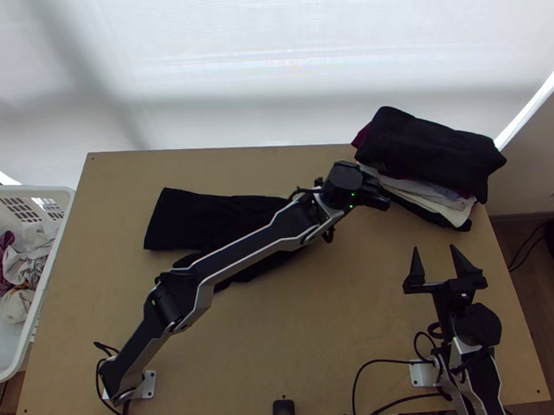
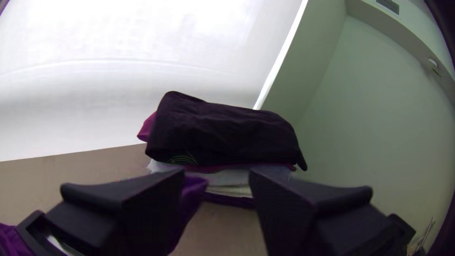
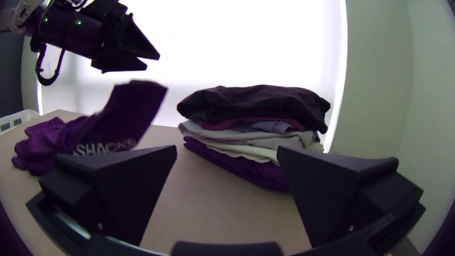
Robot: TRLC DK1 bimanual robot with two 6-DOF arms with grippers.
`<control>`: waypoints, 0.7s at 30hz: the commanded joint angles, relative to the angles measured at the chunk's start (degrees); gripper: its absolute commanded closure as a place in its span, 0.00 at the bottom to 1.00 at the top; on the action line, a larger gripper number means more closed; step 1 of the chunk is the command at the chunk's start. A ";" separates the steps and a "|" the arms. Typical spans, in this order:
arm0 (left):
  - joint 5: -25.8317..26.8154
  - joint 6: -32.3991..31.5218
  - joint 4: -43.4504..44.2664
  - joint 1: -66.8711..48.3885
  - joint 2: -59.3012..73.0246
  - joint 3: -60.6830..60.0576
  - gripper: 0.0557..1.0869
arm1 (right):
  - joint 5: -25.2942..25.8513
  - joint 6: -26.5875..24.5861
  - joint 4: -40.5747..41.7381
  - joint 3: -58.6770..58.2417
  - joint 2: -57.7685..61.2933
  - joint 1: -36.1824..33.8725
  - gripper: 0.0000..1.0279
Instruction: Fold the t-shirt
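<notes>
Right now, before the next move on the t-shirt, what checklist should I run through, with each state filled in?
1. Left gripper open: ok.
2. Right gripper open and away from the t-shirt: ok.
3. T-shirt flat on the table: not ok, one end is raised.
4. T-shirt unobstructed from above: not ok, left arm crosses it.
5. Garment stack separate from t-shirt: ok.
6. Both sleeves laid straight: cannot tell.

- Left arm (image 1: 242, 252) hides the middle of the dark t-shirt (image 1: 197, 219) in the top view.
- Basket (image 1: 29, 188), cut off by its left edge; right arm (image 1: 489, 374), by its bottom.
- Left pincer (image 1: 384, 198), seemingly blurred in its wrist view.
</notes>
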 commanded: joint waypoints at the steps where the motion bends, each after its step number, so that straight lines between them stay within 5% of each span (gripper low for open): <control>1: -0.32 0.80 1.70 0.90 -1.60 2.07 0.04 | -0.27 2.30 0.82 -0.68 -0.47 1.38 0.04; 15: 0.64 3.35 -16.75 19.01 -16.72 -2.68 0.04 | -0.18 2.13 -0.94 1.96 -0.47 1.64 0.04; 21: 0.91 5.38 -16.67 28.06 -27.62 -13.66 0.04 | -0.27 -3.32 -1.91 8.37 1.29 4.46 0.04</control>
